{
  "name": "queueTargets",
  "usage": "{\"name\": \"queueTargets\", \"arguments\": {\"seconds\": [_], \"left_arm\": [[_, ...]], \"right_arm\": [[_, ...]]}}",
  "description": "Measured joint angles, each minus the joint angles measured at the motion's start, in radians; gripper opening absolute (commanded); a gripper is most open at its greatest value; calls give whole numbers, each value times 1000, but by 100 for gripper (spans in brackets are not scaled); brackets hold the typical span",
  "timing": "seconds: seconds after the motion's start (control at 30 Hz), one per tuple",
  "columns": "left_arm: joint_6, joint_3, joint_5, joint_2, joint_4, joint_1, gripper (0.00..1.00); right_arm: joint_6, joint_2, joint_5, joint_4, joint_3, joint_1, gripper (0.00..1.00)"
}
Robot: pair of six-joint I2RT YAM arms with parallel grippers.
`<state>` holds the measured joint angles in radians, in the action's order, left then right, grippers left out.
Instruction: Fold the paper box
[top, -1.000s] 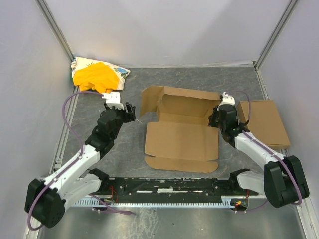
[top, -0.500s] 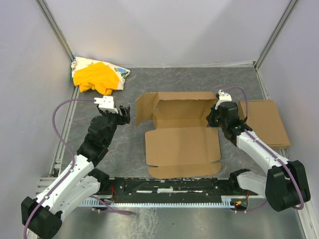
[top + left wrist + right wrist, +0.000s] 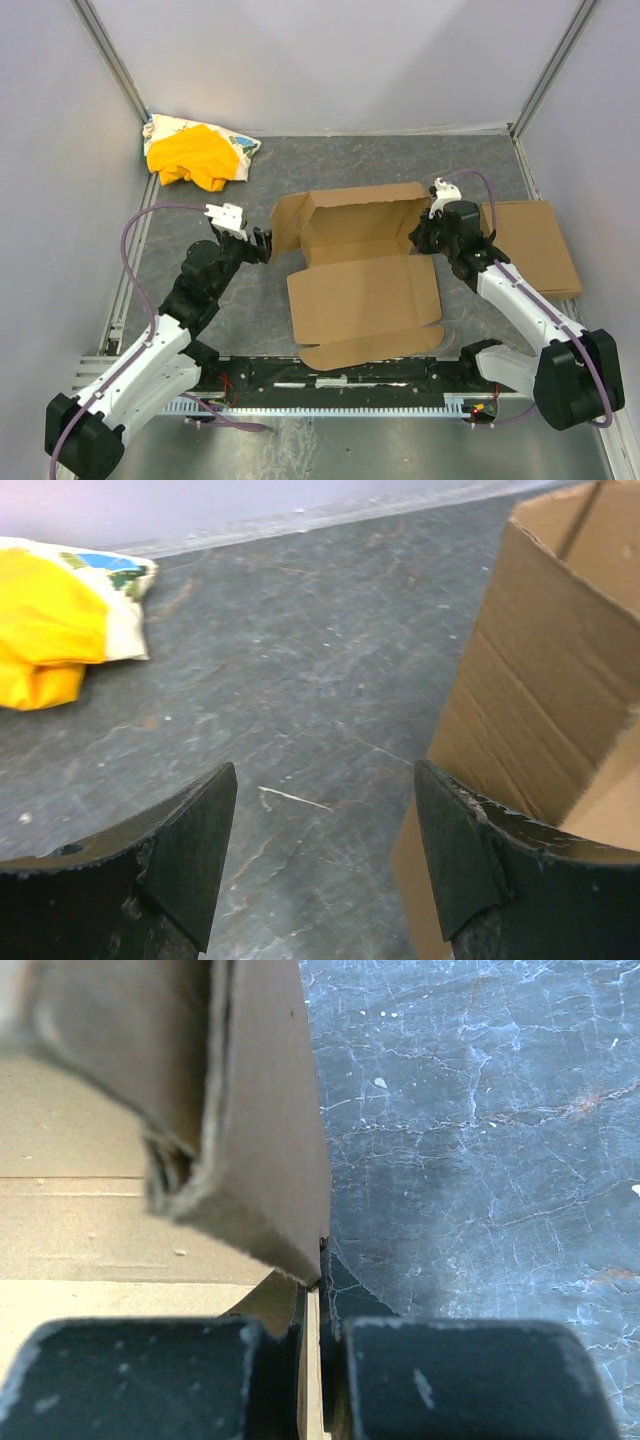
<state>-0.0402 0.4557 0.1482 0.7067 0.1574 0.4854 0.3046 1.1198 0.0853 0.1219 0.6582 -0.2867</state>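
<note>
The paper box [image 3: 350, 290] lies half-formed mid-table, a brown cardboard blank with its rear wall and side flaps raised and its front panel flat. My right gripper [image 3: 424, 236] is shut on the thin edge of the box's right side wall; in the right wrist view the cardboard [image 3: 250, 1110] runs down between the closed fingers of that gripper [image 3: 318, 1370]. My left gripper [image 3: 262, 243] stands open just left of the box's raised left flap [image 3: 545, 690]. Bare table and an edge of the flap show between the fingers of that gripper [image 3: 325, 855], and the right fingertip [image 3: 465, 840] is close beside the flap.
A yellow cloth bundle [image 3: 195, 155] lies in the far left corner, also in the left wrist view as the yellow cloth [image 3: 45, 630]. A smaller flat cardboard rectangle [image 3: 535, 245] lies right of the box. Walls enclose the grey table [image 3: 250, 310].
The box's rear wall has stood up more, and the box has shifted slightly left and nearer. My left gripper has moved in beside the left flap. The right gripper kept its grip.
</note>
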Motion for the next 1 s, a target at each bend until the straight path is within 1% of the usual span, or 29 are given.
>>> {"name": "queueTargets", "arguments": {"seconds": [0.23,0.33,0.5,0.6,0.77,1.0], "left_arm": [[-2,-31,-215,24,78,0,79],[-3,-34,-277,23,100,0,78],[-21,-46,-359,39,140,0,75],[-38,-46,-395,100,171,0,73],[-67,-46,-423,203,176,0,70],[-135,-41,-439,239,227,5,64]], "right_arm": [[-6,14,12,11,0,0,1],[-6,36,13,14,0,0,2],[-5,70,21,13,0,0,2],[-3,79,28,8,0,0,2],[-3,79,40,-3,0,1,2],[-3,79,53,-30,-11,1,2]]}}
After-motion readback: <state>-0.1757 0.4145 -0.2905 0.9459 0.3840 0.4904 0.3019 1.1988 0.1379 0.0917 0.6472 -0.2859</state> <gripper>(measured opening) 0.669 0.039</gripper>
